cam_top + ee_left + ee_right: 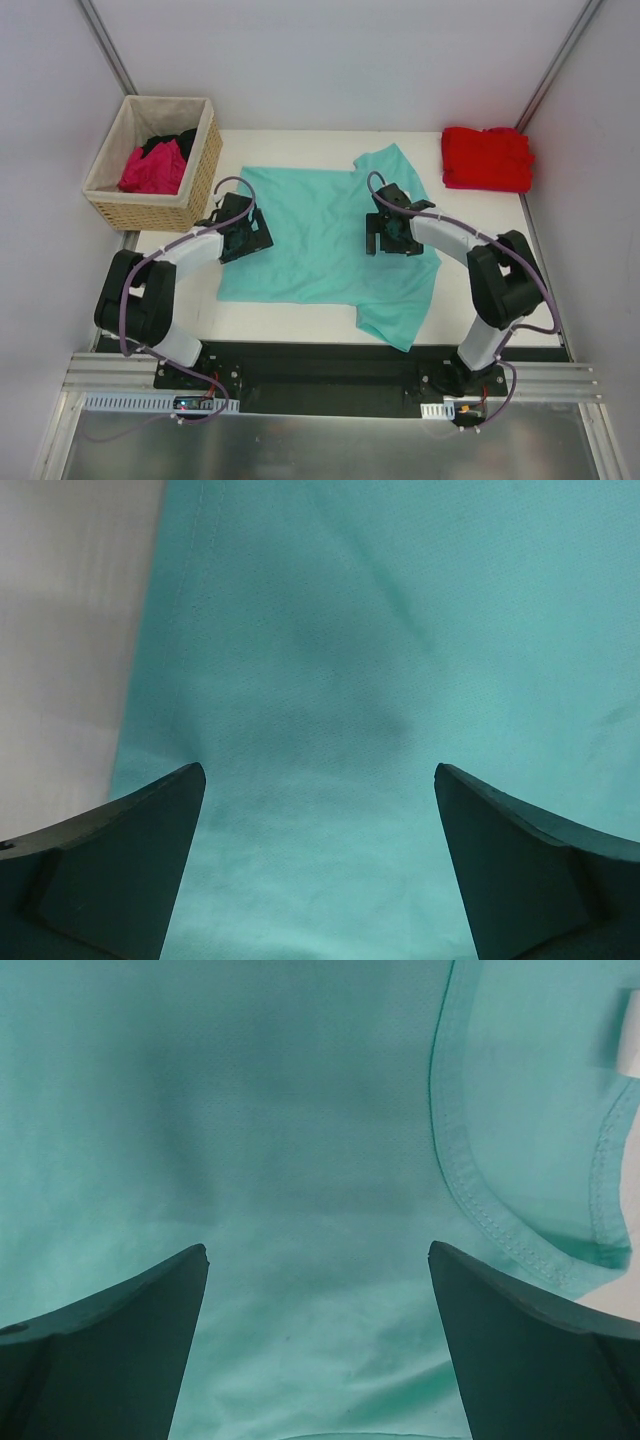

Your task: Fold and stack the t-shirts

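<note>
A teal t-shirt [320, 235] lies spread flat in the middle of the white table, sleeves pointing to the back right and front right. My left gripper [245, 228] hovers open over the shirt's left edge, with only teal cloth [330, 650] between its dark fingers [130, 860]. Over the right part of the shirt, my right gripper [388, 232] stands open too. Its view shows the neck hem [480, 1200] and a white label [628, 1035]. A folded red t-shirt [487, 158] sits at the back right corner.
A woven tan basket [140, 210] stands at the back left, holding a crumpled magenta shirt [152, 168] and a black one [170, 143]. Bare white table [300, 320] runs along the front, and grey walls close in the back and sides.
</note>
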